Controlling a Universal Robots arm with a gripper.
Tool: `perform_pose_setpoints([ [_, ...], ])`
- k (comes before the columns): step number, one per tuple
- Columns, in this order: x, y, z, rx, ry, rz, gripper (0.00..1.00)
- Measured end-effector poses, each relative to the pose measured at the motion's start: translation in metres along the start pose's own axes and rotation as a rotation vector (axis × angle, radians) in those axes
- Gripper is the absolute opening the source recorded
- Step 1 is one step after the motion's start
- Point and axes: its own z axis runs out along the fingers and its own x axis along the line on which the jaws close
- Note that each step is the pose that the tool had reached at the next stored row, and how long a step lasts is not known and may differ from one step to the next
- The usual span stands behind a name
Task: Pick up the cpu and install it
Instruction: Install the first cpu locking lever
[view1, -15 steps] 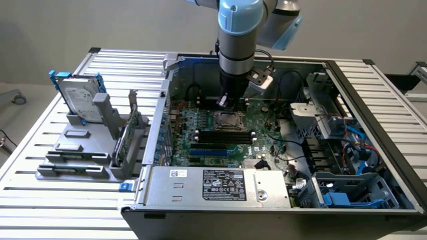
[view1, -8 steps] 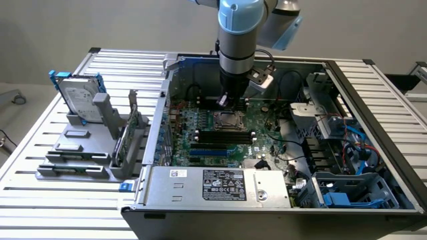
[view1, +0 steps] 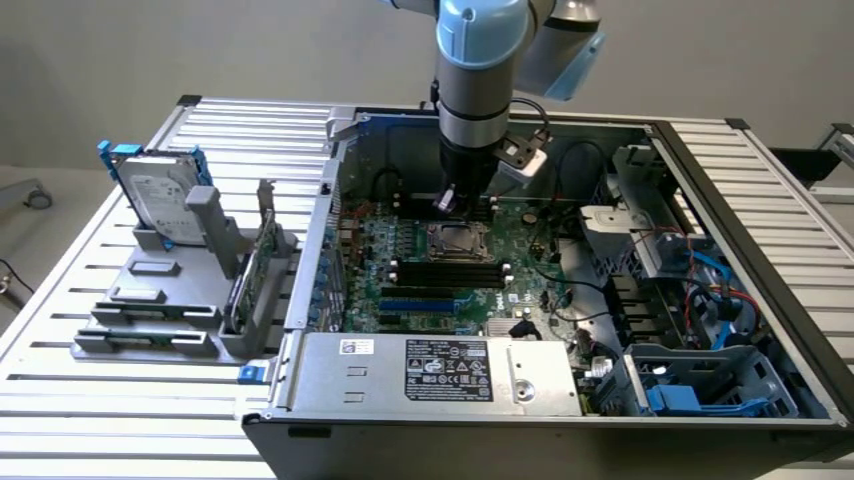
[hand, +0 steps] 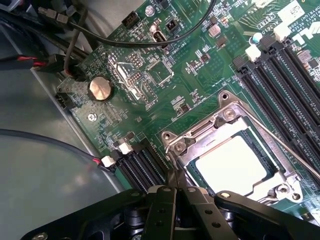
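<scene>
An open computer case is laid on a slatted metal table, with the green motherboard exposed inside it. On the exterior view's left, outside the case, a silver hard drive with blue brackets is stood upright in a grey parts holder. A power supply is seen along the near edge of the case, and black memory slots are lined up beside the socket.

The arm is brought down from above into the case, and the gripper is held just over the board, next to the socket, at its far edge in the exterior view. In the wrist view the black fingers are seen pressed together, so the claw is closed, and nothing is seen clamped between them.

The cpu is seen lying flat inside the socket frame, its pale metal top facing up and its edges running parallel with the seat. The retention lever is shown as a thin wire running past the frame and appears unlatched.

The placing is judged largely done. For the step to be done well, the chip should be left square and fully down in its seat, with no corner riding on the frame; any contact by the closed fingertips should be light and vertical, since a sideways push could shift the chip or bend the contacts beneath it.
</scene>
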Motion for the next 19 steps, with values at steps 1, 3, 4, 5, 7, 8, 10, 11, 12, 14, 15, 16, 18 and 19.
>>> perform_pose_setpoints([
  [1,0.0000,0.0001,0.0000,0.0012,0.0016,0.000,0.11],
  [3,0.0001,0.0002,0.0001,0.0034,0.0045,0.000,0.11],
  [4,0.0001,0.0003,0.0001,0.0039,0.0053,0.001,0.11],
  [5,0.0001,0.0003,0.0002,0.0044,0.0061,0.001,0.11],
  [7,-0.0001,0.0005,0.0004,0.0048,0.0066,0.001,0.11],
  [8,-0.0002,0.0006,0.0005,0.0048,0.0067,0.001,0.11],
  [10,-0.0004,0.0007,0.0009,0.0049,0.0065,0.001,0.11],
  [11,-0.0005,0.0008,0.0010,0.0049,0.0065,0.001,0.11],
  [12,-0.0005,0.0008,0.0011,0.0050,0.0065,0.001,0.11],
  [14,-0.0005,0.0010,0.0013,0.0054,0.0072,0.001,0.11],
  [15,-0.0006,0.0011,0.0015,0.0057,0.0079,0.001,0.11],
  [16,-0.0007,0.0012,0.0015,0.0061,0.0082,0.001,0.11],
  [18,-0.0011,0.0016,0.0016,0.0069,0.0091,0.001,0.11],
  [19,-0.0013,0.0018,0.0017,0.0074,0.0099,0.001,0.11],
])
